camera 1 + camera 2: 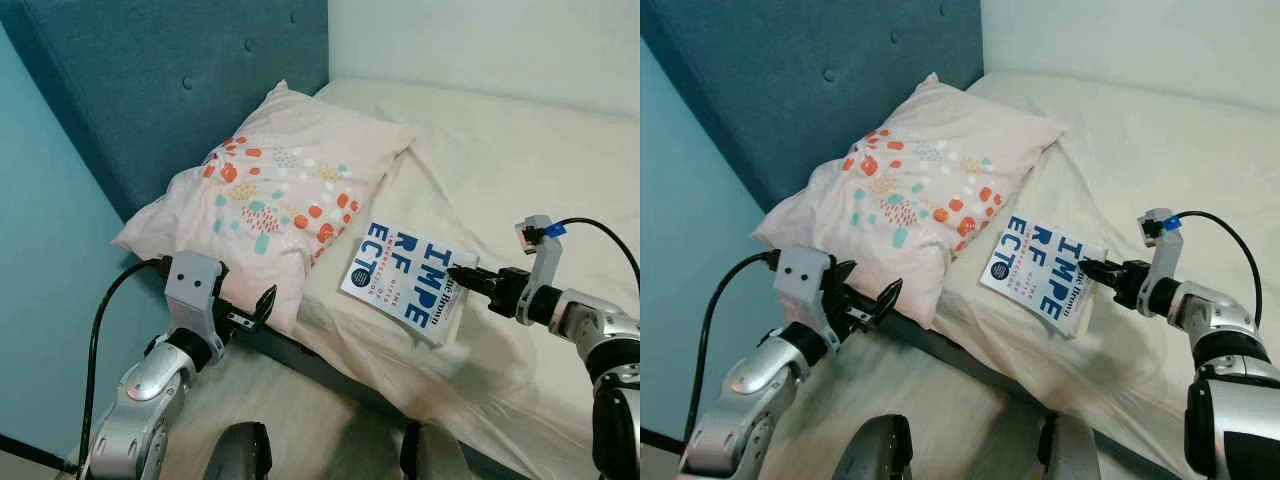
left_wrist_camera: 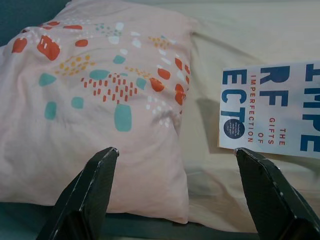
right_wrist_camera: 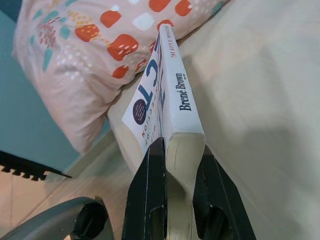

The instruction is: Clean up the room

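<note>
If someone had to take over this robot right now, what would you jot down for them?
Right gripper: jaws shut on the white paperback book with blue letters, gripping its corner; the book is tilted up off the cream bed sheet.
Left gripper: jaws open, holding nothing, near the corner of the pink patterned pillow.
Done: book grasped.
Left: lift the book away and put it somewhere; pillow untouched.

A home bedroom: a bed (image 1: 520,150) under a cream sheet, a patterned pillow (image 1: 275,190) at its head corner, against a teal tufted headboard (image 1: 170,80).
</note>
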Controlling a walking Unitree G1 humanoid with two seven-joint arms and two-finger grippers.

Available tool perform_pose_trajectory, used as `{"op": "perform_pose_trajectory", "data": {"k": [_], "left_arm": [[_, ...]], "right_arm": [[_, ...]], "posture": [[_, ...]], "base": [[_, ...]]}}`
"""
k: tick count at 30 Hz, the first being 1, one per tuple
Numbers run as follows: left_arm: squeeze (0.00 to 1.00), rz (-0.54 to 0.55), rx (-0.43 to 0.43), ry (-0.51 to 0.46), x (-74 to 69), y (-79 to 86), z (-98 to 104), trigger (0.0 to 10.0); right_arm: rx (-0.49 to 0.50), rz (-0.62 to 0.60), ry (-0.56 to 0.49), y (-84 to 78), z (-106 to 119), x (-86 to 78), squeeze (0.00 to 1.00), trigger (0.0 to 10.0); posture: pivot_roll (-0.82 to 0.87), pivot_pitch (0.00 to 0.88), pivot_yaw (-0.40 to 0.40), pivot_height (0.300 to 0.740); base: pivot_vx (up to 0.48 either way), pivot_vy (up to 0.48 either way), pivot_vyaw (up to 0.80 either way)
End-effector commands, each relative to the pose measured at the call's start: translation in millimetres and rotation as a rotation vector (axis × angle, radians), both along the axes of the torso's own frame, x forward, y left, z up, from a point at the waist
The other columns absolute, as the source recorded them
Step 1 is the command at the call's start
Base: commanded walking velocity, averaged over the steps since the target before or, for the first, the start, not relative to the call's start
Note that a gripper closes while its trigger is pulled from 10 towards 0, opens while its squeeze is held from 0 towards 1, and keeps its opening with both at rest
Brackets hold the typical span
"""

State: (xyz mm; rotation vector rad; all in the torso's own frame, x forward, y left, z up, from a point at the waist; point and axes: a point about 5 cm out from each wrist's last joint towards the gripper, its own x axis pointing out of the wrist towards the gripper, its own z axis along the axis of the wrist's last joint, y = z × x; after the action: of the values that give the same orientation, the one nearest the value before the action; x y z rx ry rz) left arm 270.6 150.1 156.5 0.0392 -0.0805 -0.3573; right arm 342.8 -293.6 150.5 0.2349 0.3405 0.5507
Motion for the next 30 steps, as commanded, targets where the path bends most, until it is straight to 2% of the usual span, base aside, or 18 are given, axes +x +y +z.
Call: {"op": "perform_pose_trajectory", "data": {"k": [1, 2, 5, 10, 11, 12, 13, 14, 26, 28, 29, 30], "left_arm": [[0.0, 0.007, 0.016, 0.001, -2.4, 5.4, 1, 10.0], [0.0, 0.003, 0.02, -0.001, -2.7, 5.2, 2, 10.0], [0.0, 0.0, 0.022, -0.001, -2.8, 4.9, 2, 10.0], [0.0, -0.002, 0.023, 0.0, -2.9, 4.8, 2, 10.0], [0.0, -0.002, 0.023, 0.0, -3.1, 4.5, 2, 10.0], [0.0, -0.002, 0.022, 0.0, -3.2, 4.1, 1, 10.0], [0.0, -0.002, 0.022, 0.0, -3.2, 4.1, 1, 10.0], [0.0, -0.002, 0.022, 0.0, -3.4, 3.7, 1, 10.0], [0.0, -0.006, 0.019, 0.0, -3.4, 2.3, 2, 10.0], [0.0, -0.008, 0.018, 0.0, -2.9, 1.5, 2, 10.0], [0.0, -0.008, 0.018, 0.0, -2.9, 1.5, 2, 10.0], [0.0, -0.01, 0.017, 0.0, -2.0, 0.4, 2, 10.0]], "right_arm": [[0.013, 0.027, -0.008, 3.4, 1, 1.0, 0.36, 10.0], [0.018, 0.048, -0.006, 4.3, 2, 0.7, 0.51, 10.0], [0.02, 0.057, -0.006, 4.7, 2, 0.6, 0.51, 10.0], [-0.002, 0.079, -0.014, 5.7, 4, 1.4, 0.44, 10.0], [-0.016, 0.068, -0.021, 5.3, 5, 2.1, 0.36, 10.0], [-0.026, 0.055, -0.026, 4.8, 5, 2.8, 0.21, 10.0], [-0.026, 0.055, -0.026, 4.8, 5, 2.8, 0.21, 10.0], [-0.04, 0.034, -0.038, 3.7, 5, 3.8, 0.0, 10.0], [-0.112, -0.208, -0.134, -15.2, 20, 10.3, 0.0, 10.0], [-0.11, -0.285, -0.175, -21.1, 27, 12.2, 0.0, 10.0], [-0.11, -0.285, -0.175, -21.1, 27, 12.2, 0.0, 10.0], [-0.106, -0.35, -0.219, -25.7, 35, 14.0, 0.0, 10.0]], "posture": [[0.18, 0.186, 0.044, 0.574], [0.18, 0.187, 0.044, 0.574], [0.18, 0.187, 0.044, 0.574], [0.18, 0.19, 0.044, 0.574], [0.19, 0.191, 0.044, 0.574], [0.19, 0.191, 0.044, 0.574], [0.19, 0.191, 0.044, 0.574], [0.19, 0.19, 0.044, 0.574], [0.19, 0.191, 0.047, 0.574], [0.19, 0.19, 0.052, 0.574], [0.19, 0.19, 0.052, 0.574], [0.18, 0.188, 0.053, 0.574]], "base": [[0.0, 0.0, 0.0], [0.0, 0.0, 0.0], [0.0, 0.0, 0.0], [0.0, 0.0, 0.0], [0.0, 0.0, 0.0], [0.0, 0.0, 0.0], [0.0, 0.0, 0.0], [0.0, 0.0, 0.0], [0.0, 0.0, 0.0], [0.0, 0.0, 0.0], [0.0, 0.0, 0.0], [0.0, 0.0, 0.0]]}}
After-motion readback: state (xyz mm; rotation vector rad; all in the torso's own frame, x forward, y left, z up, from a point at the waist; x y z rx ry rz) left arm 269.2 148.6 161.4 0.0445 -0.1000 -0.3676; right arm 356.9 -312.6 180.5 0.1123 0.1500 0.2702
